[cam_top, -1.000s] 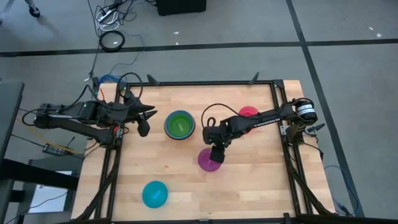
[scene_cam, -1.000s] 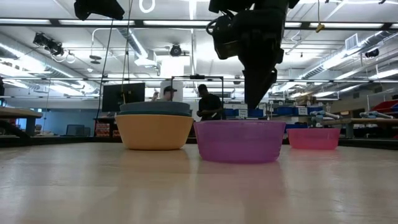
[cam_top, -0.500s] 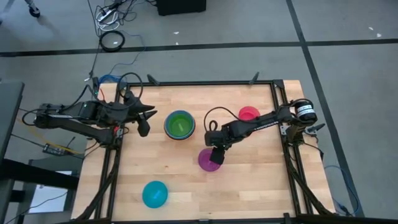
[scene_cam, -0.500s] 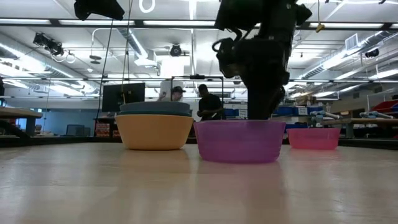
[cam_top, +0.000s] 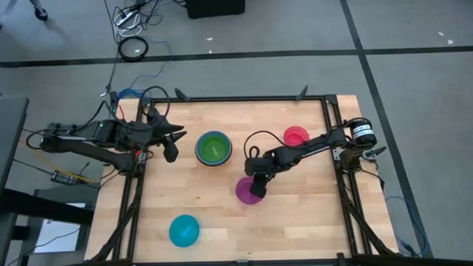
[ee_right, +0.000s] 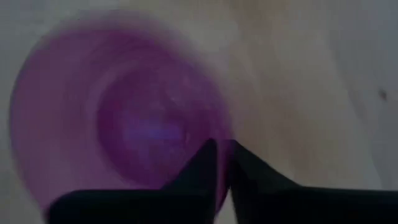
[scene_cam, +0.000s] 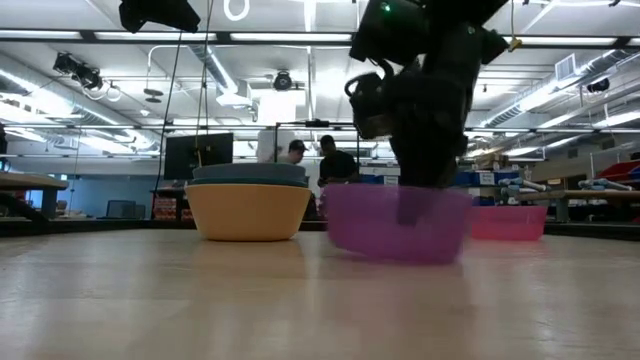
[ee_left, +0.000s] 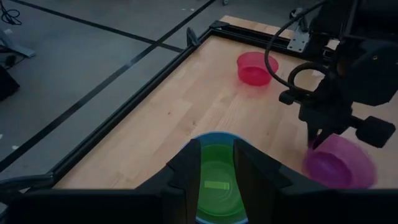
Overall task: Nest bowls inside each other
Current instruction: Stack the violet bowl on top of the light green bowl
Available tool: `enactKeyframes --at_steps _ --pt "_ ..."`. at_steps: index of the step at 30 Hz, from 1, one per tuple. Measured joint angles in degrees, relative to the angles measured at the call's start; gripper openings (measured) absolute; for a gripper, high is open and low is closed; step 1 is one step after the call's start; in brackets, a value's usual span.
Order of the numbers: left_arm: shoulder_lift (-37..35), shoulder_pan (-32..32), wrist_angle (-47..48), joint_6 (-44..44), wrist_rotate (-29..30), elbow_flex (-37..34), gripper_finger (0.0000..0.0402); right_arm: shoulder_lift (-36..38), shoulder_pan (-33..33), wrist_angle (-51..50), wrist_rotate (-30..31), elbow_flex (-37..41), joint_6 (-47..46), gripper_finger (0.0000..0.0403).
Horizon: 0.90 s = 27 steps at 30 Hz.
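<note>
Wooden table (cam_top: 222, 207) carries stacked bowls (cam_top: 213, 148), pink (cam_top: 295, 135), purple (cam_top: 248, 191), cyan (cam_top: 184, 230).

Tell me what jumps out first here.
The right end effector is clamped on the rim of the purple bowl mid-table; in the low view that bowl sits tilted, one side lifted off the wood. Next is the stack topped by the lime green bowl, with the left end effector open beside it. The pink-red bowl and cyan bowl sit apart.
</note>
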<state>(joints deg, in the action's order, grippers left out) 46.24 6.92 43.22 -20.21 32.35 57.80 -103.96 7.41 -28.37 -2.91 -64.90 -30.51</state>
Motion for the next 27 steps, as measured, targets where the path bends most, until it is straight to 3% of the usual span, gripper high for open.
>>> enactKeyframes --at_steps 8,16,22,27 --pt "0.00 0.00 -0.02 0.02 0.01 0.00 0.0103 0.00 -2.31 -3.09 -4.55 -9.04 5.56 0.0001" --pt "0.02 0.00 -0.09 0.07 0.01 0.00 0.0103 0.09 -8.68 4.84 0.19 -20.48 17.01 0.0001" --pt "0.02 0.00 -0.10 0.09 0.02 0.00 0.0103 0.04 -15.13 12.72 0.56 -20.68 20.19 0.0000" --pt "0.02 0.00 -0.10 0.33 0.11 0.00 0.0103 0.02 -18.65 13.29 0.50 -20.62 21.36 0.0000"
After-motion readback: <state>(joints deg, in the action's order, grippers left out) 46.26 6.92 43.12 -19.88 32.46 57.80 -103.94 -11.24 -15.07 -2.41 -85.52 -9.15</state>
